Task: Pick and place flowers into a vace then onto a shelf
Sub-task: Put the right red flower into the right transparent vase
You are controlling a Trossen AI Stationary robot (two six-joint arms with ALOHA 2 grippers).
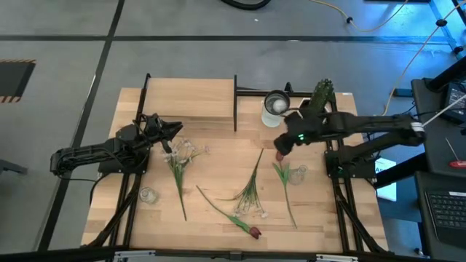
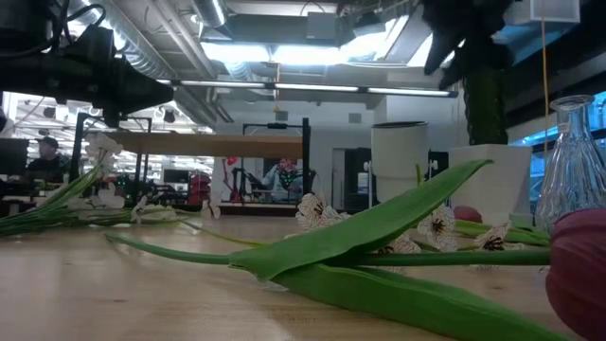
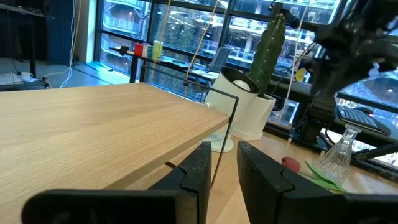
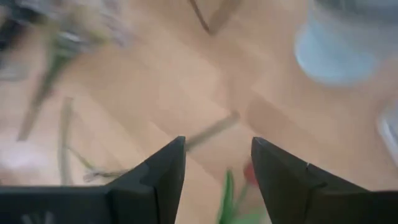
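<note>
Several loose flowers lie flat on the tabletop: a white-blossomed stem (image 1: 178,171) near the left, a bunch (image 1: 250,191) in the middle, and a red tulip (image 1: 279,155) with its stem (image 1: 286,185) toward the right. My right gripper (image 1: 281,145) hovers open over that tulip head (image 4: 250,175), fingers on either side above it. My left gripper (image 1: 175,131) is raised beside the shelf (image 1: 189,98), just beyond the white blossoms (image 1: 186,151). Its fingers (image 3: 199,171) stand a little apart with nothing between them. A clear glass vase (image 1: 300,173) stands upright by the right stem.
A white cup (image 1: 275,108) and a green cactus in a white pot (image 1: 322,94) stand at the far edge, right of the shelf. A second small glass (image 1: 148,195) sits near the left. Another tulip head (image 1: 253,233) lies by the near edge.
</note>
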